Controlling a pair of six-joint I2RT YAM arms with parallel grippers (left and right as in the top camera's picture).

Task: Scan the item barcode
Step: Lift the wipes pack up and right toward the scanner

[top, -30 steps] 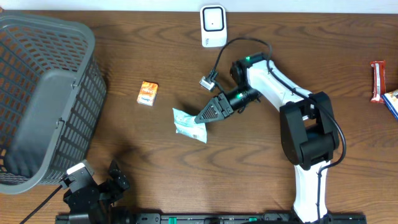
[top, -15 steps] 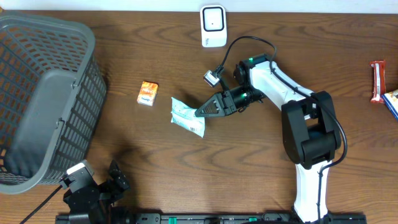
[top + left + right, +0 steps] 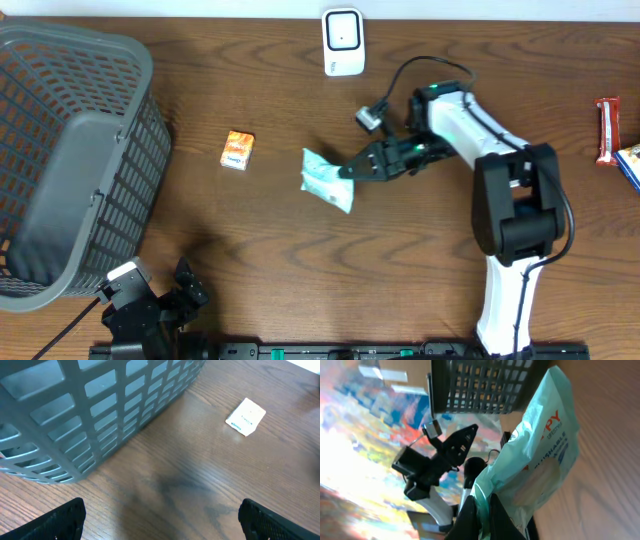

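Dark wood tabletop (image 3: 420, 270) in front of you, and here's the picture. Your right gripper (image 3: 347, 171) is clamped tight on one edge of the mint-green plastic pouch (image 3: 327, 181). It holds the pouch near the middle of the tabletop, on your side of the white barcode scanner (image 3: 342, 42), which stands at the far edge, well apart from the pouch. On the right wrist view, the pouch sticks out ahead of the gripper with red and dark print facing the camera. I can't tell whether its far end touches the wood. Your left gripper (image 3: 165, 297) is raised at the near left corner, jaws spread wide and holding nothing, beside the grey plastic lattice basket (image 3: 60, 150). A small orange box (image 3: 237, 150) lies between basket and pouch, apart from both. Two snack packets (image 3: 607, 130) rest at the far right edge.
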